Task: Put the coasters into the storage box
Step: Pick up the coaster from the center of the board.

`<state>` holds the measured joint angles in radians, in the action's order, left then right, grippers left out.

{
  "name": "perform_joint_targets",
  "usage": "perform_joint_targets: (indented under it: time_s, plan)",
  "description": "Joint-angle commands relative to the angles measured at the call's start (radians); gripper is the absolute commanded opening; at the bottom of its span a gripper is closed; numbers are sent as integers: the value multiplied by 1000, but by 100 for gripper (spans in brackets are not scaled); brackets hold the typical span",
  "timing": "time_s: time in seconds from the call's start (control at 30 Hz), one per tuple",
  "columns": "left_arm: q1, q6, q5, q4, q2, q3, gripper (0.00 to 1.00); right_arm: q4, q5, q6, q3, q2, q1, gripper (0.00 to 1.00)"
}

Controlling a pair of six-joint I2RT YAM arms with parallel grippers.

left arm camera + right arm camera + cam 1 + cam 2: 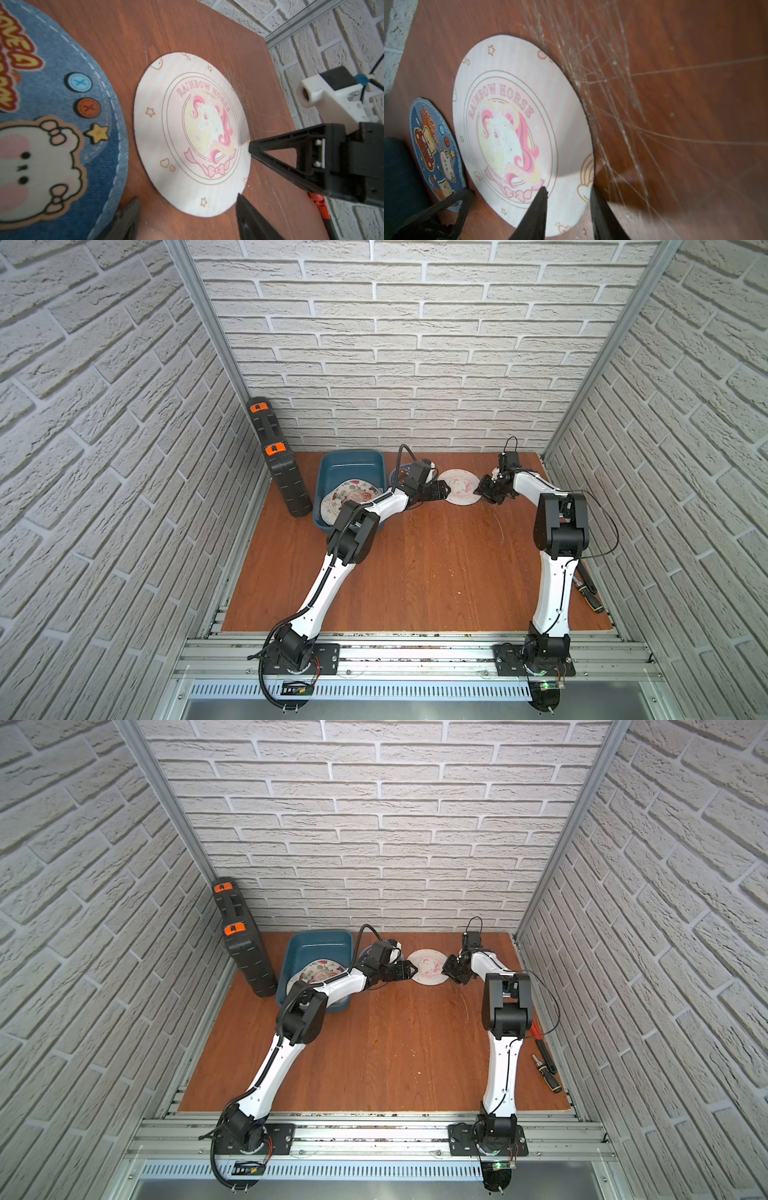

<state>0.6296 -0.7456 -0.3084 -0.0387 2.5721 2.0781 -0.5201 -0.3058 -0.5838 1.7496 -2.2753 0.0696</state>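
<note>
- The pink horse coaster (182, 68) lies flat on the table (415, 572) between my two grippers, apart from the storage box (332, 466). A blue coaster (62, 104) lies just beside it, on the box side.
- Left gripper (187, 196): jaws wide, poised at the pink rim, holding nothing.
- Right gripper (568, 188): jaws narrowly apart, astride the opposite rim, not pinching.
- The mat is thin, so I'd tip one rim up with the right, slip a left finger beneath and close gently.
- Then lift clear of the box wall and lay it on the floral coasters (353, 493) inside.
- Risk: dragging the blue one along.
</note>
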Motion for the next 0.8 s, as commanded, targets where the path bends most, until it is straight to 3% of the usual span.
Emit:
perform_joint_targets:
  time_s: [0.0, 0.3, 0.37, 0.5, 0.77]
  plan:
    - [9, -9, -7, -50, 53, 28, 73, -43, -45, 37, 27, -53, -44, 36]
    - [14, -11, -20, -53, 62, 38, 73, -52, -87, 61, 41, -78, -103, 34]
    - [13, -11, -21, -51, 61, 36, 73, -53, -83, 62, 41, -77, -113, 29]
    - [16, -8, -22, -48, 48, 22, 73, -36, -79, 42, 22, -61, -116, 8]
    - [20, 35, -12, 23, -41, -126, 73, 0, -84, 21, -58, 40, -116, 6]
